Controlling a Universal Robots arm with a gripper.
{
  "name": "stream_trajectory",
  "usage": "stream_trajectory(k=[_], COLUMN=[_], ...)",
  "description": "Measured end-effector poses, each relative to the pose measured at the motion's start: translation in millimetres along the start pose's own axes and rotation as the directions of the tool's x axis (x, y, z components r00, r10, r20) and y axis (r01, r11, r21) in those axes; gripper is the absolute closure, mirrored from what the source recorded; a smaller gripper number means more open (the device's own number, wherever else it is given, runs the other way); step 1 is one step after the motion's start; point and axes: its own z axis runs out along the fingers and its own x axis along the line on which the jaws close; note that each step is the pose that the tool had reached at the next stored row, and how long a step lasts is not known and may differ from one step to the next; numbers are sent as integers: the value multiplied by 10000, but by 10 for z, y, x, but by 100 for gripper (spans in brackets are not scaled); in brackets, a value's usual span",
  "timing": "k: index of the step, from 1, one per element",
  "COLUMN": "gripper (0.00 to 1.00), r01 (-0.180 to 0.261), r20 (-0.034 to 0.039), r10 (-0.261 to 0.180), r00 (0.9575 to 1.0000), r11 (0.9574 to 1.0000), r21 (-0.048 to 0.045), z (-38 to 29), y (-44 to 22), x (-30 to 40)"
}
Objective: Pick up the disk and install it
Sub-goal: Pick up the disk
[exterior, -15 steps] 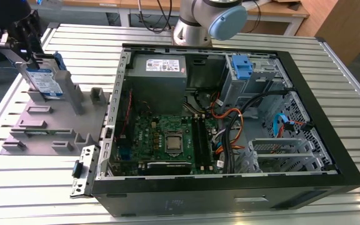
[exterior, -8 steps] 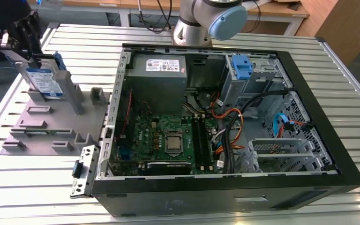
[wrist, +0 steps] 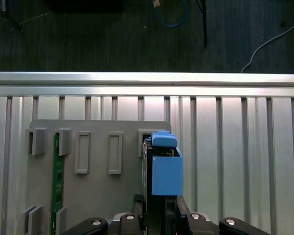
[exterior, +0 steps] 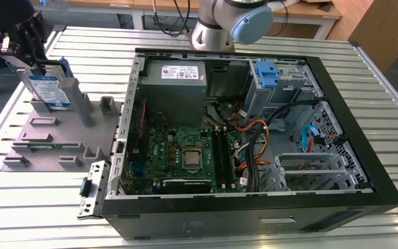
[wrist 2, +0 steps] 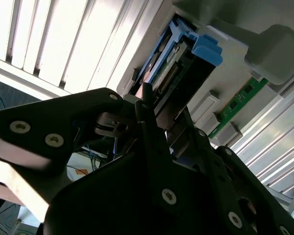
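The disk (exterior: 49, 91) stands upright on its edge in a slot of the grey fixture (exterior: 47, 137) at the exterior view's left. It is silver-grey with a white and blue label and a blue carrier. My gripper (exterior: 39, 65) hangs over its top end, with a finger down each flat side. The first wrist view looks along the disk (wrist: 164, 169) edge-on, and my gripper (wrist: 159, 203) pinches its near end. In the second wrist view the disk (wrist 2: 179, 63) with its blue carrier runs away from my gripper (wrist 2: 164, 112), and its far end is still seated in the fixture.
An open computer case (exterior: 385, 197) lies to the exterior view's right of the fixture, showing a motherboard (exterior: 185, 150), a grey power supply box (exterior: 174, 78), a blue latch piece (exterior: 268, 75) and loose cables. A green memory stick (wrist: 56, 176) stands in another fixture slot. The table is slatted aluminium.
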Motion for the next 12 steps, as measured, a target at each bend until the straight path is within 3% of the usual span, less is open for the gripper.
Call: stream_trajectory(k=[12], gripper=[65], r01=[17], r20=[-1], r10=[-17], r00=[10000], r11=[10000], r21=[-1], z=[0], y=[-3], x=[0])
